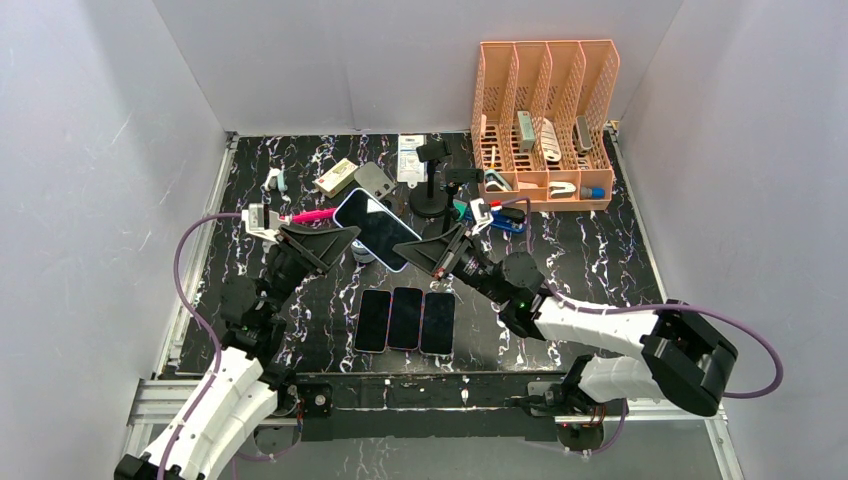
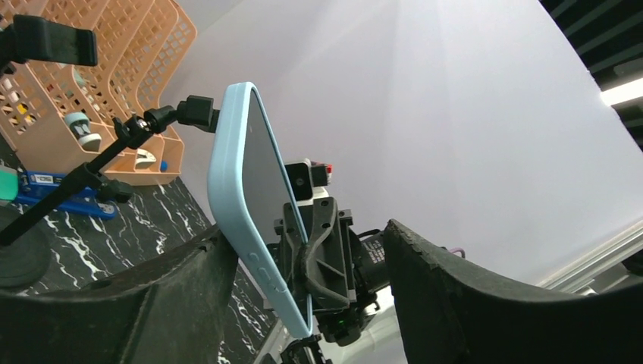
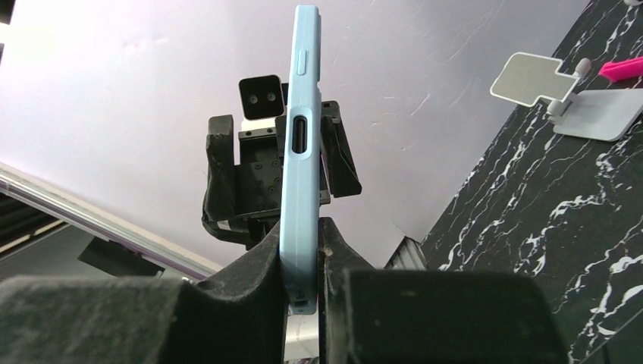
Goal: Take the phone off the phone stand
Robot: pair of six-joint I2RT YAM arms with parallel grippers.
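Note:
The phone (image 1: 378,228), in a light blue case, is held tilted in the air between my two grippers, apart from the black phone stand (image 1: 431,195) behind it. My right gripper (image 1: 422,252) is shut on the phone's end; in the right wrist view the case (image 3: 302,174) stands edge-on between the right gripper's (image 3: 303,239) pads. My left gripper (image 1: 345,242) is open. In the left wrist view the phone (image 2: 243,174) leans against one finger (image 2: 189,280) of the left gripper (image 2: 307,231), and the other finger stands well apart. The stand (image 2: 76,182) shows at the left there.
Three dark phones (image 1: 405,318) lie side by side in front of the arms. An orange file organizer (image 1: 545,120) stands at the back right. A silver folding stand (image 1: 373,180) (image 3: 565,95), a pink tool (image 1: 310,215) and a blue stapler (image 1: 505,222) lie around the black stand.

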